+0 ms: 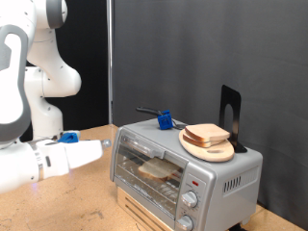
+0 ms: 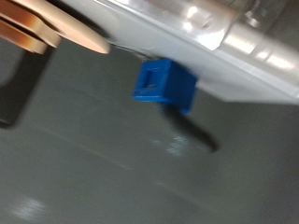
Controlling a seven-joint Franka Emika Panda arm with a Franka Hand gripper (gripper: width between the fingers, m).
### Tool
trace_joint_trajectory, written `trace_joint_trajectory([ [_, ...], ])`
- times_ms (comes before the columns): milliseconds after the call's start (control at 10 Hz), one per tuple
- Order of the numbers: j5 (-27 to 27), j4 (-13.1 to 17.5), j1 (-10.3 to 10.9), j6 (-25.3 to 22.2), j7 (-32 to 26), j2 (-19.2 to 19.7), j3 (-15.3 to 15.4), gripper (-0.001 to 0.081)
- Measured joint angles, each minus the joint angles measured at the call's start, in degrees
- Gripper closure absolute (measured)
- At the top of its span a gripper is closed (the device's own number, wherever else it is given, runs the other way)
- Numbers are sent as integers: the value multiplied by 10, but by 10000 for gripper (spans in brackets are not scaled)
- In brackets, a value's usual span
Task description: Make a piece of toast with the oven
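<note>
The silver-grey oven [image 1: 217, 178] stands at the exterior view's right. Its glass door looks shut, and a pale slice of toast [image 1: 158, 171] shows on the rack behind the glass. Two more slices of bread [image 1: 206, 133] lie stacked on a round wooden plate [image 1: 216, 152] on the oven's top. My gripper [image 1: 104, 148] hangs at the exterior view's left of the oven, level with the door's upper edge and just apart from it. Nothing shows between its fingers. The wrist view shows no fingers, but shows the oven's top [image 2: 224, 42], the plate's rim [image 2: 65, 33] and a blue block.
A blue block [image 1: 166, 120] with a thin dark handle sits on the oven's top, also in the wrist view [image 2: 163, 84]. A black stand [image 1: 229, 114] rises behind the plate. The oven rests on a light wooden box [image 1: 144, 207] on the wooden table [image 1: 67, 207].
</note>
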Motion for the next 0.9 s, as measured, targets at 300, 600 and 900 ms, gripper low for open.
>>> trace_joint_trajectory([
  [300, -93, 60, 4, 2, -161, 23, 15, 124],
  [600, -69, 40, 2, 47, -245, 21, 14, 124],
  [900, -61, 30, 2, 133, -278, 20, 28, 124],
])
